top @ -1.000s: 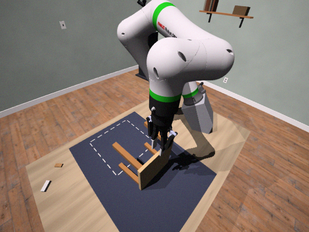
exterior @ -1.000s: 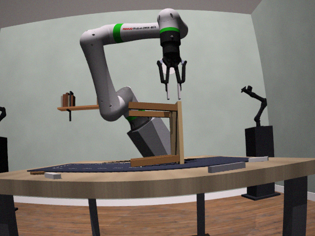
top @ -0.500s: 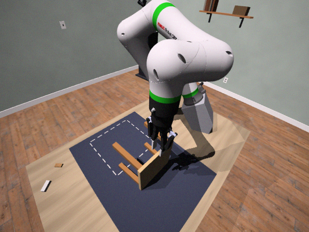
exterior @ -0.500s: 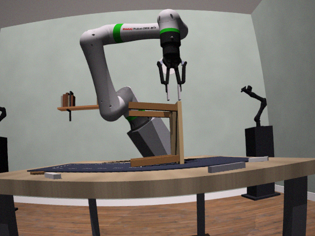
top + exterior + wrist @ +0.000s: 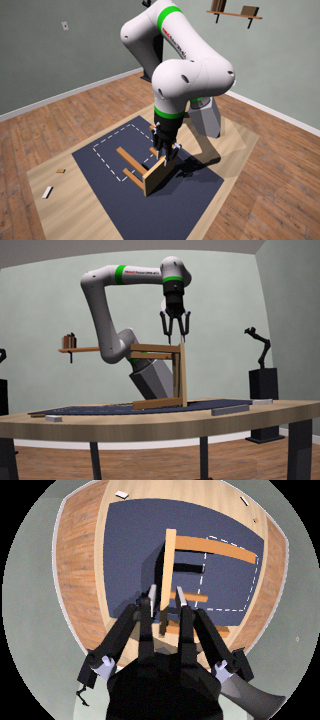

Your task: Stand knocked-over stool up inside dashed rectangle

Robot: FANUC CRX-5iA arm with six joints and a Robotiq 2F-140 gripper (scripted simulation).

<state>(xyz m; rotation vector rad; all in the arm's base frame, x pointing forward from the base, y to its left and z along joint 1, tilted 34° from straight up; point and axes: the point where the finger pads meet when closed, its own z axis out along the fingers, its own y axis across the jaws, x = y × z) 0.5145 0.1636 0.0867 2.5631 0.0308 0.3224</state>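
Observation:
The wooden stool (image 5: 152,171) lies on its side on the dark blue mat (image 5: 141,180). Its seat stands on edge and its legs point toward the dashed rectangle (image 5: 121,152), partly over the rectangle's near side. It also shows in the side view (image 5: 168,376) and in the wrist view (image 5: 180,574). My gripper (image 5: 168,155) points straight down over the seat's top edge. The fingers stand a little apart, with the tips level with that edge (image 5: 176,340), one tip on each side of it in the wrist view (image 5: 167,600). They hold nothing.
The arm's grey base (image 5: 206,118) stands behind the mat. A small brown tile (image 5: 60,170) and a white block (image 5: 47,192) lie on the table at the left. A grey bar (image 5: 230,409) and a white block (image 5: 262,401) lie near the table's right edge.

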